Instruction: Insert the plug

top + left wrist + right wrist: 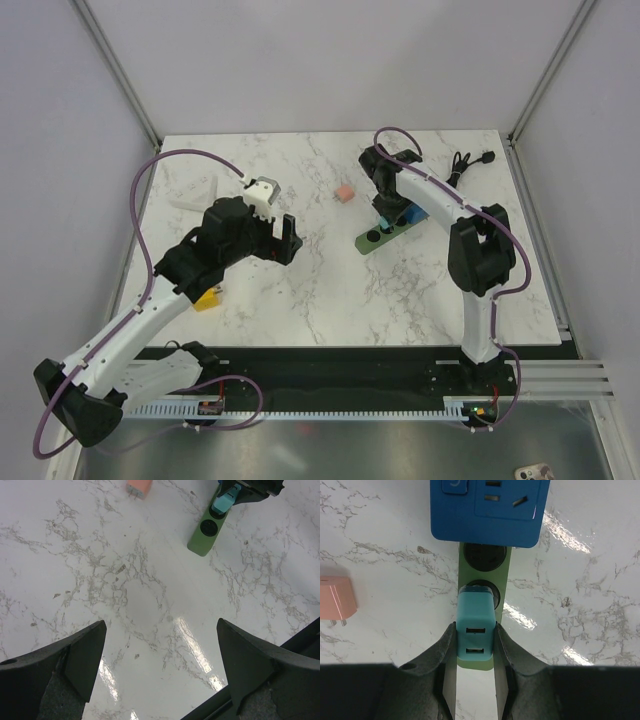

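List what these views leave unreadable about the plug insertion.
- Teal plug prongs: right wrist, hidden beneath its own body; seating unclear.
- Green power strip far end: right wrist, under the blue socket block.
- Pink plug: right wrist, cut by left edge.
- Yellow object: top view, mostly under left arm.

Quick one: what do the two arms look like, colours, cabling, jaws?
The left arm and right arm both have white links and black joint housings. A purple cable loops loosely along each. Jaws are matte black, wedge-shaped, tapering to the tips. A whitish block sits at the left wrist.
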